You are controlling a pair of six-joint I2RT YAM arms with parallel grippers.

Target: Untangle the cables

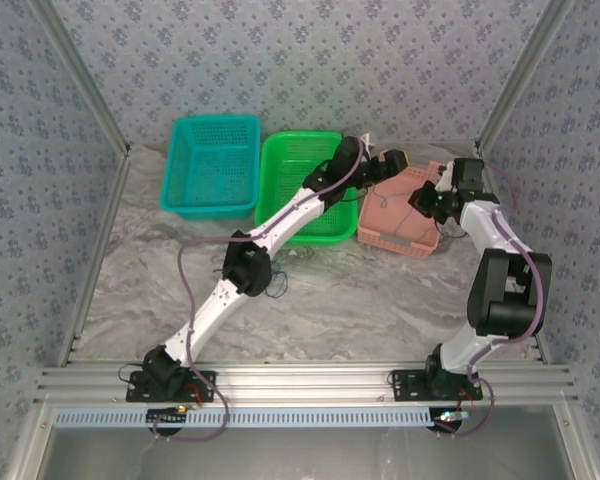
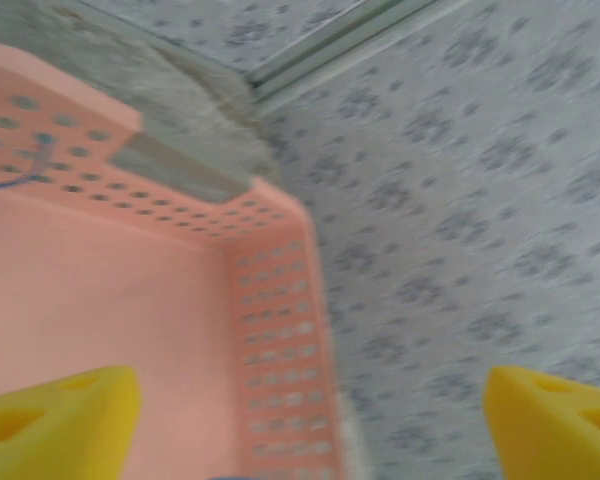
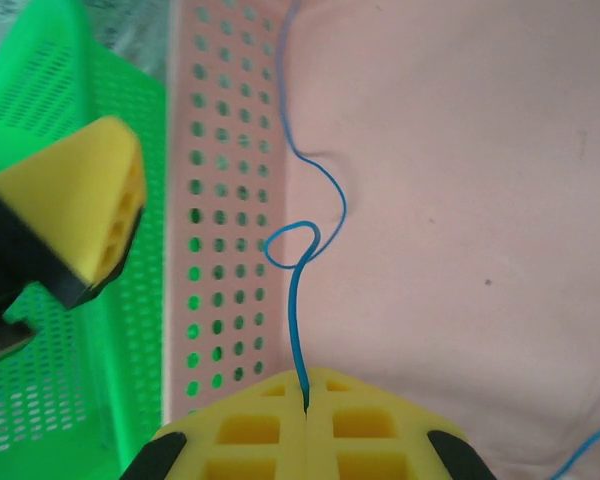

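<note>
Right end effector (image 3: 305, 402) pinches a thin blue flexible cable (image 3: 297, 300) over the pink perforated plastic basket (image 3: 460, 150), far right; left end effector (image 2: 308, 420) gapes empty. Depositing step, seemingly; next, right must release.

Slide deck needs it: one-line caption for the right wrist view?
Right end effector shut on a blue cable looping over the pink basket floor, green basket alongside.

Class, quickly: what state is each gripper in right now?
Left gripper: open, holding nothing.
Right gripper: shut on the blue cable.
</note>
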